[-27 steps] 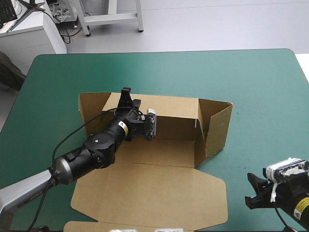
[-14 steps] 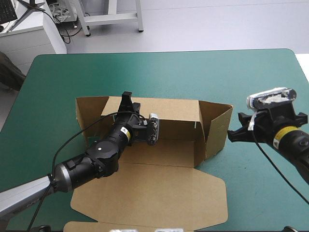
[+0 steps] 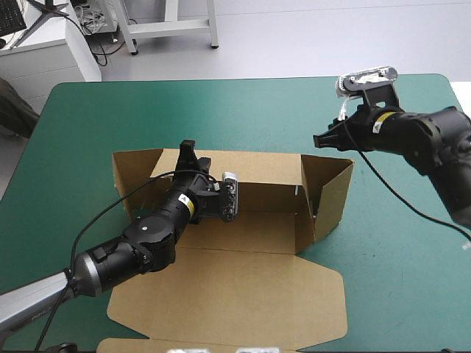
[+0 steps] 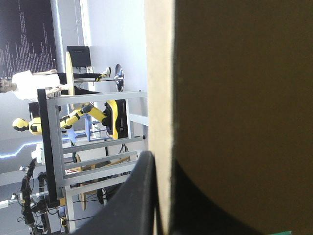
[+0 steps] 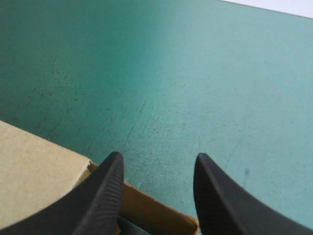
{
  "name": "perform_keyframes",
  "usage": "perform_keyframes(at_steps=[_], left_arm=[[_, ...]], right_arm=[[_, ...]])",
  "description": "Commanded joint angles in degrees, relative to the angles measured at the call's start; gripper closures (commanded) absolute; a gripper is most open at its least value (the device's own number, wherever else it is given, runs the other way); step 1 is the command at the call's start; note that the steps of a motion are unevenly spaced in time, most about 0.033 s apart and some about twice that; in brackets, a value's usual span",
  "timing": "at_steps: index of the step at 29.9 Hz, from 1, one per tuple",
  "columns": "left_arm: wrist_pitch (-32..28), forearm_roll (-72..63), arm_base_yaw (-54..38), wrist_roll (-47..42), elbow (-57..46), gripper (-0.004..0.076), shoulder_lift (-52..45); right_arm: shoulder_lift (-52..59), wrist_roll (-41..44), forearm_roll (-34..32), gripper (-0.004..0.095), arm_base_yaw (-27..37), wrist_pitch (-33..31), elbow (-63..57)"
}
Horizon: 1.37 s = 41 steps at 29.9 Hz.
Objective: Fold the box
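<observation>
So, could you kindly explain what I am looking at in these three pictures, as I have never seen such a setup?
This is a robot with two arms at a table with a teal-green cover. One picture is taken from above and behind the robot. The other two come from a camera on each wrist, looking along that arm's two black fingers.

On the table lies a brown box, a cut sheet of board that is partly folded. Its back and side walls stand up, and its lid lies flat on the near side.

The left gripper is shut on the top edge of the back wall. In its wrist view that edge runs between the fingers. The right gripper is open and holds nothing. It hovers over the box's far right corner, which shows beneath it in its own view.
</observation>
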<state>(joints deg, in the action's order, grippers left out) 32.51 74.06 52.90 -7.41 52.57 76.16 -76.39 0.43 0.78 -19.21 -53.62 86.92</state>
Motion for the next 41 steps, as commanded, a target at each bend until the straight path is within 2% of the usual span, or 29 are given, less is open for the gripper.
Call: perform_keyframes(at_steps=[1, 3, 10, 14, 22, 25, 28, 37, 41], left_arm=[[1.4, -0.2, 0.3, -0.7, 1.1, 0.0734, -1.8], [1.2, -0.2, 0.3, -0.7, 1.1, 0.0734, -1.8], [-0.2, -0.2, 0.3, -0.7, 1.1, 0.0734, -1.8], [-0.5, -0.1, 0.3, -0.7, 1.1, 0.0734, -1.5], [-0.8, 0.7, 0.1, -0.7, 1.1, 0.0734, -1.3], [-0.8, 0.7, 0.1, -0.7, 1.1, 0.0734, -1.3], [-0.8, 0.7, 0.1, -0.7, 1.1, 0.0734, -1.3], [-0.8, 0.7, 0.1, -0.7, 1.1, 0.0734, -1.3], [-1.1, 0.7, 0.1, -0.7, 1.1, 0.0734, -1.3]], right_arm=[[-4.2, -8.1, 10.1, 0.0495, 4.6, 1.0, 4.7], [-7.0, -10.3, 11.9, 0.0495, 5.3, 0.3, 5.9], [-15.3, -15.6, 12.2, 0.0496, 5.3, 0.6, 7.5], [-17.7, -18.4, 14.5, 0.0496, 5.3, -2.6, 7.5], [-18.0, -18.9, 14.2, 0.0496, 5.3, -10.7, 7.2], [-17.8, -18.9, 14.1, 0.0532, 5.3, -13.0, 5.9], [-16.5, -18.2, 15.2, 0.0580, 5.0, -13.0, 3.5], [-8.1, -19.9, 17.5, 0.0582, 3.4, -9.1, -6.3], [-3.7, -21.4, 20.6, 0.0582, 3.4, -7.5, -10.4]])
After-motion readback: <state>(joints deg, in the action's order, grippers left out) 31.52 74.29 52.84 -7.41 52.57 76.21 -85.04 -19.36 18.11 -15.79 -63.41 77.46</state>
